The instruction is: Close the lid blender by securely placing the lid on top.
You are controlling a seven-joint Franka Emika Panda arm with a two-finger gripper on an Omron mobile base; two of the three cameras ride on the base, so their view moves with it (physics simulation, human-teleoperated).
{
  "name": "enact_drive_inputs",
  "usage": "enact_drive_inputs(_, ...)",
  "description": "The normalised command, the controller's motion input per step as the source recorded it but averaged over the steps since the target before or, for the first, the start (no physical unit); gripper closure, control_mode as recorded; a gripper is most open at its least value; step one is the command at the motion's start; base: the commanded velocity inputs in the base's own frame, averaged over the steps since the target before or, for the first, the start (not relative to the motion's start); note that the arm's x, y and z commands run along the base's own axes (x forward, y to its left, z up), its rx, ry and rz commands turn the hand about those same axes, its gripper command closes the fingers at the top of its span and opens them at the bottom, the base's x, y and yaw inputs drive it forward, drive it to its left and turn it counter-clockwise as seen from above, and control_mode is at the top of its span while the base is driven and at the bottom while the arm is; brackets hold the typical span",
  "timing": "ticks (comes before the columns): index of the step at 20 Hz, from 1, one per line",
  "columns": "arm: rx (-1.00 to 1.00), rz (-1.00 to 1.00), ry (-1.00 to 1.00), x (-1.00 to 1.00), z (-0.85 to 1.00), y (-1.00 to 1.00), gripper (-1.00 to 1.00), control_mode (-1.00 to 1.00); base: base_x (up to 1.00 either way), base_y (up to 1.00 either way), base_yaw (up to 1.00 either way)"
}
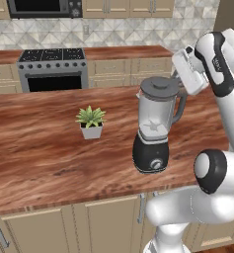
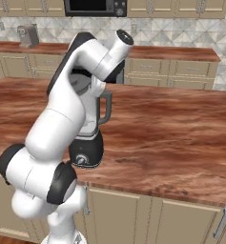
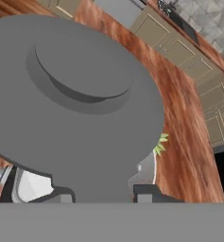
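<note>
Left base view, read from left to right: a small plant [image 1: 91,121] stands on the desk [image 1: 39,148], well apart from the blender [image 1: 155,126] right of it, and the white arm reaches in from the right to the jar's far right side. The lid [image 1: 159,89] already sits on the jar mouth and looks level there, with no gap that I can make out at this distance.

Right base view has the arm across the blender [image 2: 88,138], so only the black base with its dial, the dark handle and part of the clear jar come through; the jar top is mostly hidden there.

Hand view looks down on the lid [image 3: 80,90] from close by, its raised knob at upper left and its tab low between the fingertips [image 3: 149,191] of the end effector [image 3: 104,194]. The jaws stand well apart with that wide tab between them, so I judge the lid is gripped.

By my reading the placing is mostly done. What seems left is to make sure the lid is pressed home, then to let go and draw the arm clear without dragging the lid off.
</note>
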Motion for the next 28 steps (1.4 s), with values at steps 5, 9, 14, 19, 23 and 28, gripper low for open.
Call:
enact_drive_inputs(5, -0.06, 0.01, 0.00, 0.02, -0.28, -0.21, 1.00, -1.00, 0.00, 0.00, 0.00)
enact_drive_inputs(9, -0.06, 0.00, 0.00, 0.53, -0.13, -0.04, 1.00, -1.00, 0.00, 0.00, 0.00)
enact_drive_inputs(14, 0.00, 0.00, 0.00, 0.65, 0.00, -0.02, 1.00, -1.00, 0.00, 0.00, 0.00)
enact_drive_inputs(19, -0.02, 0.00, 0.00, 0.40, -0.04, 0.00, 1.00, -1.00, 0.00, 0.00, 0.00)
enact_drive_inputs(23, -0.05, 0.00, -0.02, 0.21, -0.29, 0.00, 1.00, -1.00, 0.00, 0.00, 0.00)
enact_drive_inputs(28, -0.02, 0.00, -0.01, 0.02, -0.36, 0.00, 1.00, -1.00, 0.00, 0.00, 0.00)
